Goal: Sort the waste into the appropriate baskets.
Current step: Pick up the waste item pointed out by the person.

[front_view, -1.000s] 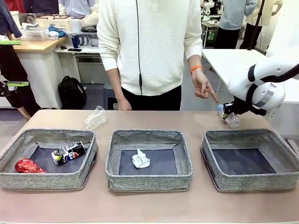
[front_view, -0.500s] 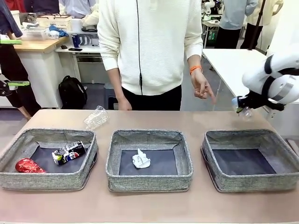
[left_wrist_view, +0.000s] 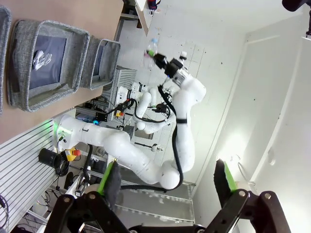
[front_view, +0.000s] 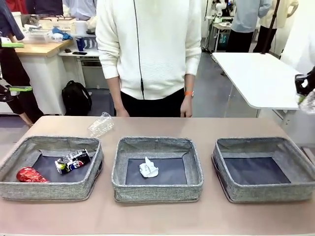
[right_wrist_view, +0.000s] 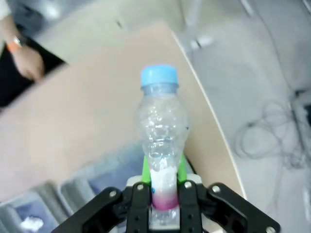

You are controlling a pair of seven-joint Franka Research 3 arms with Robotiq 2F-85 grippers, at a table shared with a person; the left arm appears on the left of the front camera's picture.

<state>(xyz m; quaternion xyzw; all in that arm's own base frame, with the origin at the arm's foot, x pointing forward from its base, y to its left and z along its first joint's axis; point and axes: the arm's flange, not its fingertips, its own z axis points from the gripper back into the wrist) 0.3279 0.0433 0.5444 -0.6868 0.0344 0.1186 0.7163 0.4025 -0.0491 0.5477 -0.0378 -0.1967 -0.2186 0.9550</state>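
The right fingers point(right_wrist_view: 145, 170) clamp the pink-labelled clear bottle point(right_wrist_view: 159, 121) at its labelled end, raised by the right edge of the table point(front_view: 206, 128) (blue cap pointing away). The left fingers point(left_wrist_view: 112, 178) gape wide, holding nothing. Along the near edge, the left basket point(front_view: 49, 189) holds the red can point(front_view: 29, 174) and the dark multicoloured can point(front_view: 73, 160), and the middle basket point(front_view: 157, 191) holds the paper ball point(front_view: 147, 167). The clear plastic container point(front_view: 100, 124) lies near the far-left corner.

Nothing legible but the Pepsi brand on the dark can: no number or sign. Other print on the dark can point(front_view: 72, 161) too small to read (same for the blurred pink label on the bottle point(right_wrist_view: 162, 126)).
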